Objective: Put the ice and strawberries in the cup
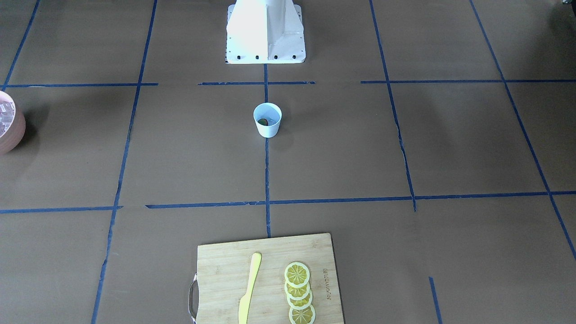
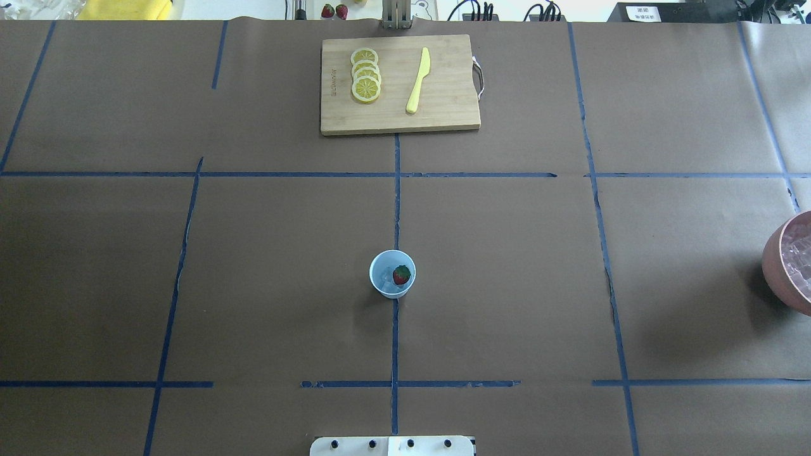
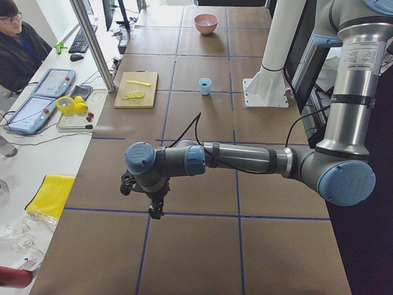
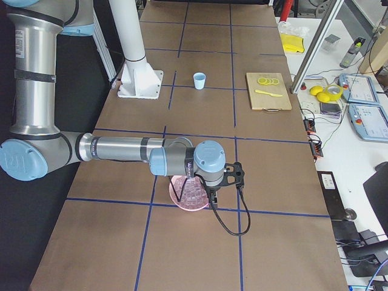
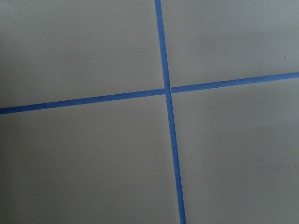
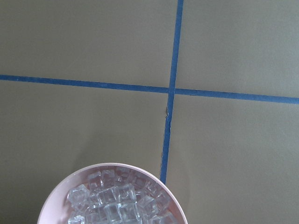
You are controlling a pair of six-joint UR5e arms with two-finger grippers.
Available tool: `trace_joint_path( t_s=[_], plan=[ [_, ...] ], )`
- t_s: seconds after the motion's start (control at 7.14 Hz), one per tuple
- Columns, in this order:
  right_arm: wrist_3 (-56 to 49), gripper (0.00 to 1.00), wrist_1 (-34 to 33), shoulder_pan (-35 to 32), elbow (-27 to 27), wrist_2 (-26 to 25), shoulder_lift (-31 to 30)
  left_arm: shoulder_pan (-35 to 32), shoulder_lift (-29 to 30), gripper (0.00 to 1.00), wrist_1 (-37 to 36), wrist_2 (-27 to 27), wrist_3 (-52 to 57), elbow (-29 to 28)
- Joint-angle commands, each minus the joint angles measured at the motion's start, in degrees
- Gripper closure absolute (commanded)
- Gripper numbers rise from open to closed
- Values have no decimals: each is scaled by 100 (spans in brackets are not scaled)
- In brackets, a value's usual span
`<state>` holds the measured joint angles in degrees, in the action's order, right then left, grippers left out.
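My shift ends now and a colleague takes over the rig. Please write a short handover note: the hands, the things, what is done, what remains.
Left hand: hangs over the bare table, holding nothing visible; open or shut cannot be told.
Right hand: hangs over the bowl; its state also cannot be told.
Cup: upright at the table's centre, with the strawberry inside and what looks like ice beside it.
Bowl: full of ice cubes, at the robot's right end.
Done: berry in the cup, apparently some ice too.
Left: probably nothing; look into the cup to confirm the ice.
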<state>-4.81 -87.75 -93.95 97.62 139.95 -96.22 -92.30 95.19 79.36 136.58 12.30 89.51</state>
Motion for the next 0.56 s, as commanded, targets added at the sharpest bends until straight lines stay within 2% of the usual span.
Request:
trace_joint_path(
  t_s=[0.0, 0.42],
  plan=[
    [-2, 0, 3, 0, -6, -3, -19, 10, -149, 0, 411, 0, -307, -30],
    [-2, 0, 3, 0, -6, 6, -19, 98, -211, 0, 466, -35, -519, -12]
  ],
)
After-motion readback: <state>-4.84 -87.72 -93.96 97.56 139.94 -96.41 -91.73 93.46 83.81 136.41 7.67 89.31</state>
